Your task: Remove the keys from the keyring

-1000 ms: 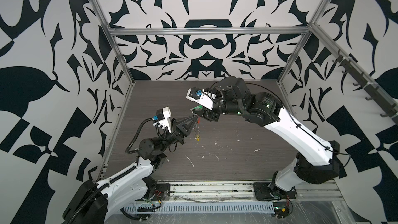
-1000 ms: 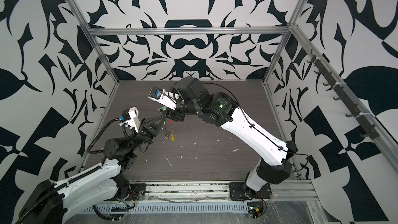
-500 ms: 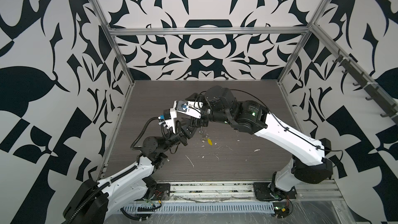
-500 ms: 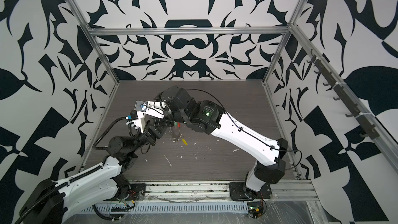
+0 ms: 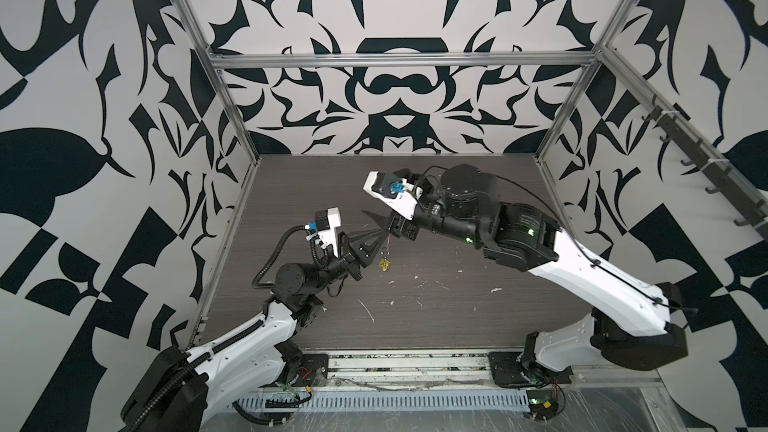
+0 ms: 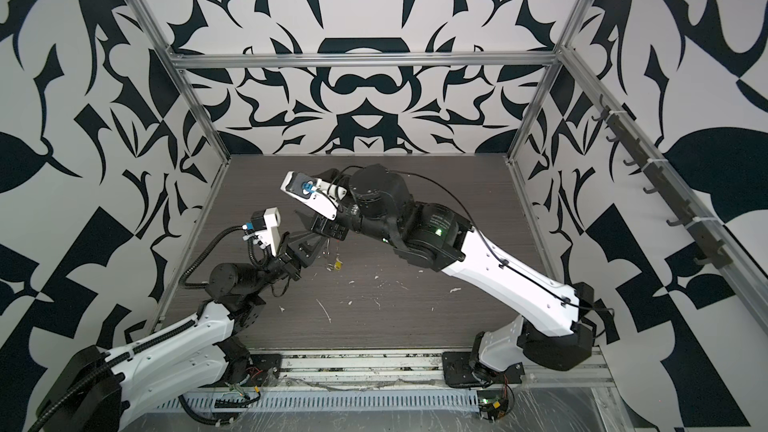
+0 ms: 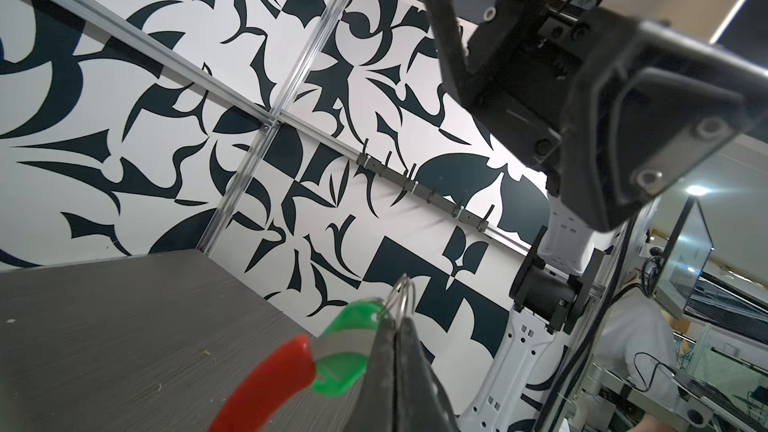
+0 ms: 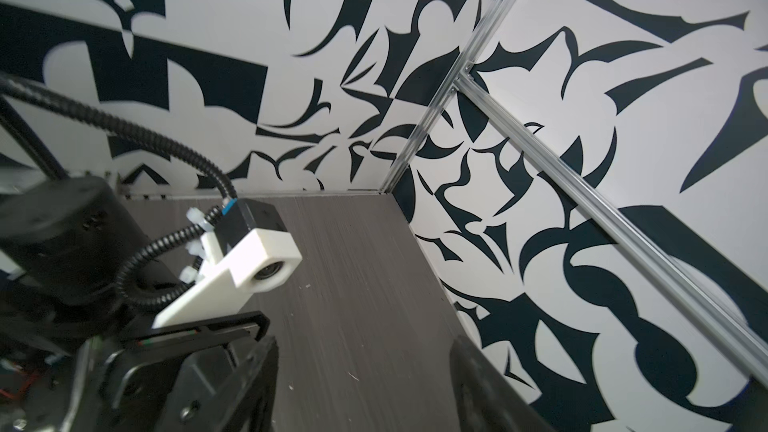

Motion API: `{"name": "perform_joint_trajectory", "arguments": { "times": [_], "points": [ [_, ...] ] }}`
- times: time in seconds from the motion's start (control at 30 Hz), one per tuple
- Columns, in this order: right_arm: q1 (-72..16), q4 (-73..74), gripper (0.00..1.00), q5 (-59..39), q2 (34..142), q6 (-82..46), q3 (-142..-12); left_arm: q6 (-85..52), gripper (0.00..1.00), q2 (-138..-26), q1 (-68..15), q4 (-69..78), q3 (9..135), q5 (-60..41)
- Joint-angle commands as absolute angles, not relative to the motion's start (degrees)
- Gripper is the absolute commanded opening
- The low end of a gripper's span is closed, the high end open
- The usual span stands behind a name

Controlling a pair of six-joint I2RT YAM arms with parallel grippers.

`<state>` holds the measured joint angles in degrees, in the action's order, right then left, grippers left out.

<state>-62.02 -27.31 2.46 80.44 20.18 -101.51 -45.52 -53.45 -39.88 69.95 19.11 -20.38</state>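
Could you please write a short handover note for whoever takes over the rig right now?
Left gripper: shut on the keyring, held above the table.
Right gripper: open, empty, close by.
Green key sits at the left gripper's tips; yellow key hangs below.
Done: keyring lifted. No key looks off yet.
Left: remove all three keys.

In both top views, looks down from high in front over the whole tabletop [image 5: 457, 326]. At left wrist, sits low, facing right arm [image 7: 557, 234]; at right wrist, facing left arm [image 8: 62, 234].
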Motion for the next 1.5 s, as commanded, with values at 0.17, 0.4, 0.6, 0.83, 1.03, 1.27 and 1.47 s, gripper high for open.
{"name": "perform_joint_trajectory", "arguments": {
  "times": [0.17, 0.4, 0.6, 0.83, 1.03, 1.27, 1.47],
  "points": [
    [-49.5, -21.5, 0.54, -19.8, 71.9, -4.8, -89.3, -45.3, 0.00, -51.5, -39.8, 70.0, 18.8, -17.5],
    [-48.6, -25.1, 0.43, -24.4, 70.0, -8.3, -82.4, -45.1, 0.00, -50.3, -39.7, 69.4, 18.5, -15.5],
    [-48.6, -25.3, 0.30, -25.8, 69.7, -10.0, -78.9, -45.0, 0.00, -49.2, -39.4, 68.5, 18.3, -14.9],
    [-48.6, -25.0, 0.16, -33.8, 71.3, -10.2, -77.6, -44.8, 0.00, -48.5, -39.2, 67.7, 18.4, -14.4],
    [-48.5, -21.7, 0.10, -35.5, 72.9, -11.4, -77.0, -45.2, 0.00, -49.0, -39.2, 68.2, 18.5, -14.9],
    [-48.6, -19.7, 0.09, -34.1, 75.2, -11.0, -78.3, -45.9, 0.00, -49.7, -39.2, 69.4, 18.6, -15.5],
    [-48.6, -19.0, 0.09, -32.3, 76.0, -10.1, -79.8, -46.3, 0.00, -49.8, -39.2, 69.9, 18.5, -16.0]
  ]
}}
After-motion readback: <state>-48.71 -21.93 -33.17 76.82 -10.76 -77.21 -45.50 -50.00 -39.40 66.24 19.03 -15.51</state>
